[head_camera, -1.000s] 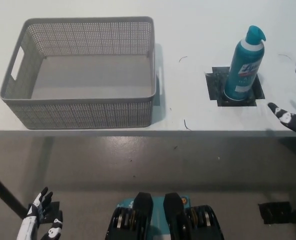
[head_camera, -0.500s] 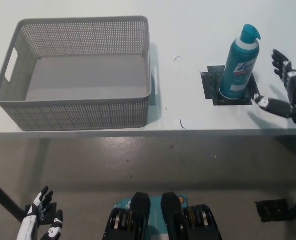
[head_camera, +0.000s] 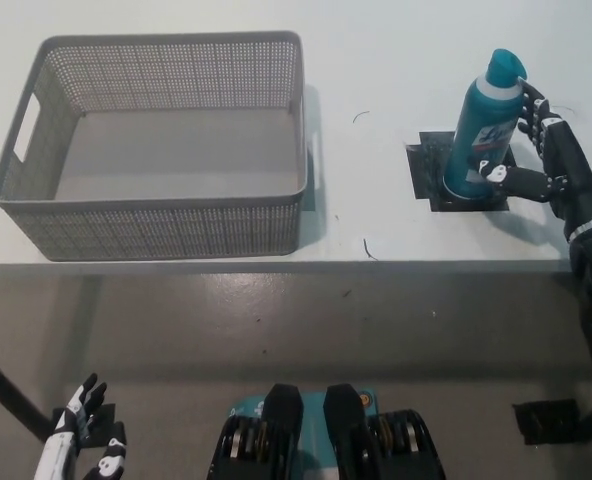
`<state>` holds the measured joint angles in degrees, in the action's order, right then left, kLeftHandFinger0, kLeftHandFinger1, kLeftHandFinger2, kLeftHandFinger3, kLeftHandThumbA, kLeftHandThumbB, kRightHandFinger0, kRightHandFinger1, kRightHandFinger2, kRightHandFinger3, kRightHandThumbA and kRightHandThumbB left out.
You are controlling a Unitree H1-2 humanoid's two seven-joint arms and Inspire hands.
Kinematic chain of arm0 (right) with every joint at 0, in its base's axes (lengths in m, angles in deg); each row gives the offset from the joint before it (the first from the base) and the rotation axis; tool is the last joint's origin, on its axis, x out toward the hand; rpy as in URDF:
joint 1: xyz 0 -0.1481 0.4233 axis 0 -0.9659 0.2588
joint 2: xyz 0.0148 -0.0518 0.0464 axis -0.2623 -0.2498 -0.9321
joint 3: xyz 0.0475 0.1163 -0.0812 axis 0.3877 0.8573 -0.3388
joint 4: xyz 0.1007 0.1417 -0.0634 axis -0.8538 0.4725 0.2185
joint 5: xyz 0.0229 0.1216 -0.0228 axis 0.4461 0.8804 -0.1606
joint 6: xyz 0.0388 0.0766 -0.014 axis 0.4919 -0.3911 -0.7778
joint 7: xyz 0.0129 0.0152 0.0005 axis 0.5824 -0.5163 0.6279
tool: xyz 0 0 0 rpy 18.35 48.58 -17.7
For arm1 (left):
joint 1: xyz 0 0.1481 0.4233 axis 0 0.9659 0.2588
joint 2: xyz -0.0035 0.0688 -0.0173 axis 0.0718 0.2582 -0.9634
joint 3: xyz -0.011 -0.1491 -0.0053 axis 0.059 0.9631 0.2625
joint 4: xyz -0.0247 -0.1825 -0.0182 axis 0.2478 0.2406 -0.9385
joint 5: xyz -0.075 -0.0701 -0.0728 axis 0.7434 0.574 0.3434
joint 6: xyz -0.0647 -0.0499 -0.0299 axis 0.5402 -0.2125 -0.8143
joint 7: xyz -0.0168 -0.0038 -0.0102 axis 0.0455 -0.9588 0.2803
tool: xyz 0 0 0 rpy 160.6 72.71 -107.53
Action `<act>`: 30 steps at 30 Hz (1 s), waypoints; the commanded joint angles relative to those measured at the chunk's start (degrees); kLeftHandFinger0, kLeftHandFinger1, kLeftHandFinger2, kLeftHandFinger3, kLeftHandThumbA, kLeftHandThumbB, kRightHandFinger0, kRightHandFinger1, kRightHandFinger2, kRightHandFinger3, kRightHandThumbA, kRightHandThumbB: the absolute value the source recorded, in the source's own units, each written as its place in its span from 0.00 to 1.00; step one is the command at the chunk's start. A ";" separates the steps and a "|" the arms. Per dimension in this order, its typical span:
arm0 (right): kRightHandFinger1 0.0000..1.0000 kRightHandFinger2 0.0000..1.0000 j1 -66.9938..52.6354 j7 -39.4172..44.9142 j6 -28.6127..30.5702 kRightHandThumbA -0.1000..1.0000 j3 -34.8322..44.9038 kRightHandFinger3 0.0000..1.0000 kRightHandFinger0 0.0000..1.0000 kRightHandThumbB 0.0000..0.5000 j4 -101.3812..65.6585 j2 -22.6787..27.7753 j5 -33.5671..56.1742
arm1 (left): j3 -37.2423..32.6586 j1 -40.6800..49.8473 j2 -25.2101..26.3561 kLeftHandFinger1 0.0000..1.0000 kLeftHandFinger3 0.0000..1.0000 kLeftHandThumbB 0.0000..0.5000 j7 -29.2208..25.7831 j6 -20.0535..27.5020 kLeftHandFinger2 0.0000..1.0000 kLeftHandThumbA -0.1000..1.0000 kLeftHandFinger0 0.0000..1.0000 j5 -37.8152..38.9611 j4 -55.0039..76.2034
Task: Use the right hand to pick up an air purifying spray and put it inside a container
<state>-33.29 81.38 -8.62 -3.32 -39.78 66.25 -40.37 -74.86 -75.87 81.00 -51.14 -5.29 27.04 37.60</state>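
Observation:
A teal spray can (head_camera: 484, 126) with a white label stands upright on a black square patch (head_camera: 458, 175) at the right of the white table (head_camera: 376, 60). My black right hand (head_camera: 544, 160) is right beside it, fingers spread around its right side and touching it, not closed on it. The grey mesh basket (head_camera: 156, 225) sits to the left on the table, with nothing inside. My white left hand (head_camera: 81, 440) hangs low at the bottom left, below the table, fingers apart and holding nothing.
The table's front edge (head_camera: 276, 265) runs across the middle, with grey floor below it. A black table leg (head_camera: 6, 395) slants at the lower left. A dark patch (head_camera: 548, 422) lies on the floor at the lower right.
My right hand has moved left from the table's right edge up to the spray can, and its fingers now reach around the can. The can, the basket and my left hand stay put.

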 commanded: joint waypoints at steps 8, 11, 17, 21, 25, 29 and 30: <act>1.00 1.00 7.53 -2.58 5.25 0.81 2.03 1.00 1.00 1.00 11.56 -1.49 1.72 | 0.51 -0.35 1.16 1.00 1.00 0.90 -0.02 1.49 1.00 0.48 0.98 0.60 1.73; 1.00 1.00 8.96 -2.79 6.58 0.78 2.86 1.00 1.00 1.00 14.78 -2.49 2.56 | 0.83 -0.17 1.46 1.00 1.00 0.91 0.41 1.18 1.00 0.47 0.98 1.65 1.96; 1.00 1.00 13.90 -2.76 9.79 0.80 4.85 1.00 1.00 1.00 24.73 -2.71 3.61 | 0.06 -0.57 1.39 1.00 1.00 0.94 0.55 1.41 1.00 0.49 1.00 0.26 1.72; 1.00 1.00 17.77 -6.25 11.63 0.66 5.46 1.00 1.00 0.99 29.27 -3.60 3.48 | -0.28 -0.47 1.63 1.00 1.00 0.97 1.30 0.20 1.00 0.44 0.98 0.91 2.18; 0.91 0.90 20.75 -15.38 11.49 0.00 14.66 0.87 0.94 0.65 29.94 -5.48 11.25 | -1.22 -1.45 1.45 1.00 1.00 0.99 2.20 -0.85 1.00 0.35 0.97 1.35 1.94; 0.50 0.51 23.34 -15.42 11.87 0.00 18.34 0.52 0.53 0.70 31.44 -5.60 11.94 | -1.20 -0.98 1.66 1.00 1.00 0.97 2.07 -1.06 1.00 0.32 0.96 1.27 2.15; 0.48 0.49 23.29 -15.21 11.78 0.00 18.33 0.49 0.51 0.73 31.08 -5.42 11.41 | -1.27 -0.99 1.63 1.00 1.00 0.96 2.16 -1.11 1.00 0.31 0.96 1.44 2.15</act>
<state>-16.61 70.56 -1.94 12.76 -7.76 60.33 -33.18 -76.12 -76.77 81.41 -49.91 -6.22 27.35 37.90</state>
